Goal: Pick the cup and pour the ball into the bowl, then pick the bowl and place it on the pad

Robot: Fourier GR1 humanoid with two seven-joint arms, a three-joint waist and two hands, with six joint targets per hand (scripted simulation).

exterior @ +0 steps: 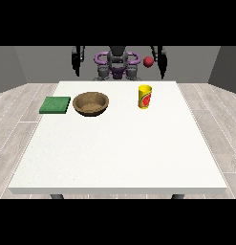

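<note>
A yellow cup (144, 97) with a red mark stands upright on the white table (119, 153), right of centre near the far edge. A small red ball (148, 61) shows above the cup, level with the robot's torso and beside the arm at the view's right; the hand there holds it. A brown bowl (91, 103) sits left of the cup, and a flat green pad (55, 105) lies left of the bowl. The hand at the view's left (77, 68) and the hand at the view's right (162, 70) hang behind the table's far edge with fingers straight down, the one at the view's left holding nothing.
The robot's torso (117, 64) stands behind the table's far edge. The table's near half is bare white surface. Wooden floor surrounds the table on both sides.
</note>
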